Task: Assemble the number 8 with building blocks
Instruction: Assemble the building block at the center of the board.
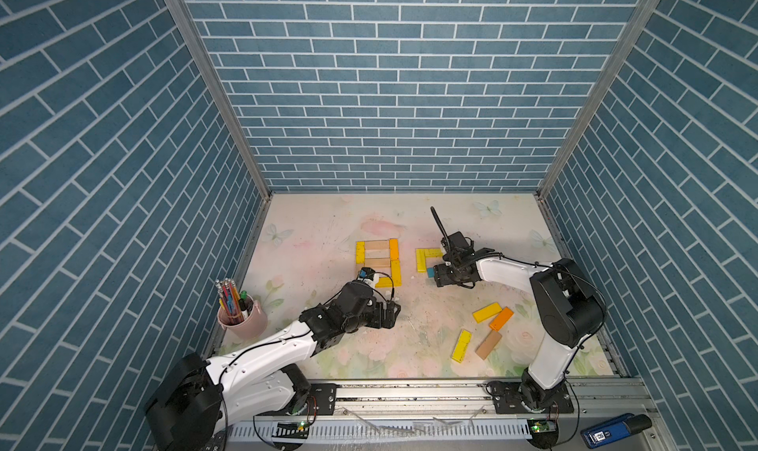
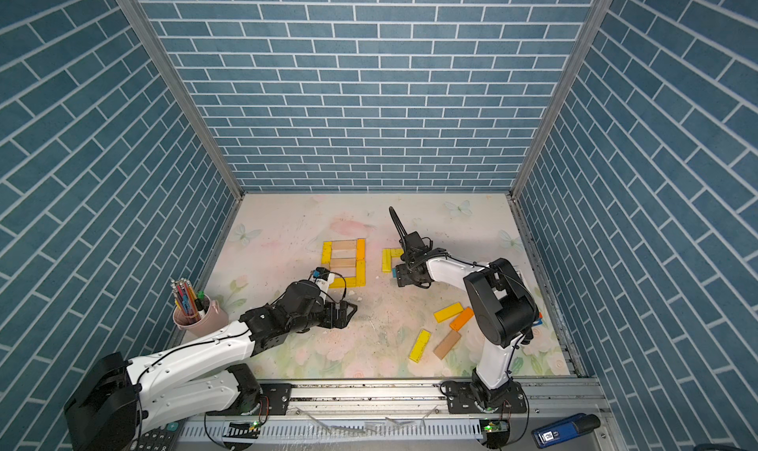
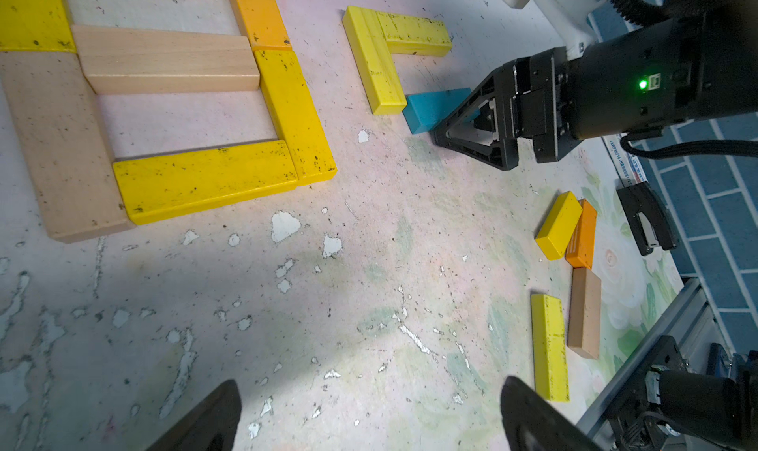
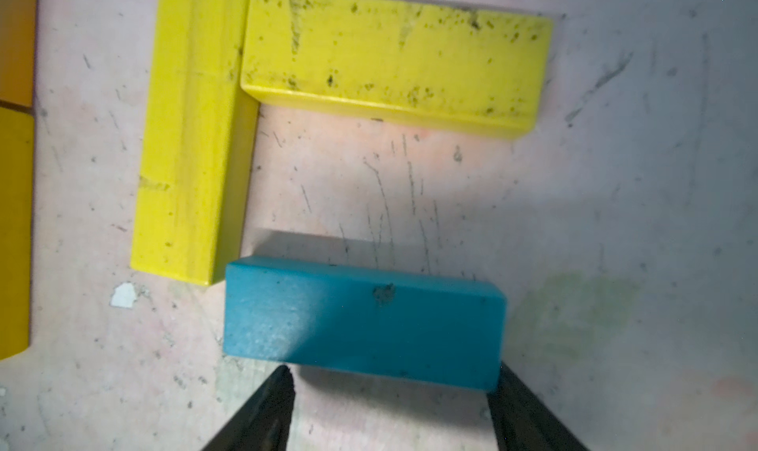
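Right claw: the jaws stood apart and clamped nothing. Both fingertips sat at the near long edge of the teal block.
Teal block: it lay across the gap just beyond those tips, one fingertip by its end. Whether it lay flat or was tipped up was hard to tell.
Neighbours: one end of the teal block sat just beside the foot of the yellow side block, contact unclear. The yellow top block met that block's other end at a right angle.
Closed figure: seven blocks formed two stacked squares just left of that corner.
Left claw: the jaws were spread wide and empty over the bare floral mat, in front of the closed figure.
Loose blocks: two yellow, one orange and one tan lay scattered near the right arm's base, well apart from both claws.
Pink cup: it stood at the mat's left edge and held upright pencils and a green-capped marker.
Hidden: in both top views the left arm's wrist covered the figure's lower-left side, where the left wrist view showed a tan block. The right claw's tips were hidden under its own body there.
Cut off: a calculator ran past the frame's bottom edge.
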`<state>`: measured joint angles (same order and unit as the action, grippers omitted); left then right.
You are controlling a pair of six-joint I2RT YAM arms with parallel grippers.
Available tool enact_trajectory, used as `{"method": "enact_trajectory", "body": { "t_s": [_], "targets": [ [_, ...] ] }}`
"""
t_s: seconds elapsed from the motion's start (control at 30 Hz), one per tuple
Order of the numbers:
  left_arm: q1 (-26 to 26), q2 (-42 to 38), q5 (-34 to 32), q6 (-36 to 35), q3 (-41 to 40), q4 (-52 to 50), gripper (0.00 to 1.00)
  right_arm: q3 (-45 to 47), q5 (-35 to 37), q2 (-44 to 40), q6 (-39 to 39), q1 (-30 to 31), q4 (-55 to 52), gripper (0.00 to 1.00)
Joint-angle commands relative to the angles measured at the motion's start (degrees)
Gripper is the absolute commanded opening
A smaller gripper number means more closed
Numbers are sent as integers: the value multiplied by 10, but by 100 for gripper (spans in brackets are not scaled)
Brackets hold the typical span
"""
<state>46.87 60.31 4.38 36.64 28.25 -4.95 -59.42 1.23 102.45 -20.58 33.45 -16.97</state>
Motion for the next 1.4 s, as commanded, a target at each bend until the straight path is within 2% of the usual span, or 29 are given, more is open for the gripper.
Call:
{"method": "enact_trajectory", "body": {
  "t_s": [0.0, 0.67, 0.9, 1.0, 1.37],
  "targets": [
    [-4, -6, 4, -1, -7, 5, 99, -6, -17, 13, -7, 8, -9, 73],
    [-4, 4, 9, -1, 0, 8, 100, 12, 11, 1, -46, 11, -9, 67],
    [2, 9, 29, -26, 7, 3, 99, 66, 6, -68, -61, 21, 8, 70],
    [21, 21, 12, -35, 20, -4, 100, 98, 13, -116, -75, 29, 7, 70],
    [158, 115, -88, 7, 106, -19, 97, 241, -8, -321, -144, 37, 6, 70]
  ]
}}
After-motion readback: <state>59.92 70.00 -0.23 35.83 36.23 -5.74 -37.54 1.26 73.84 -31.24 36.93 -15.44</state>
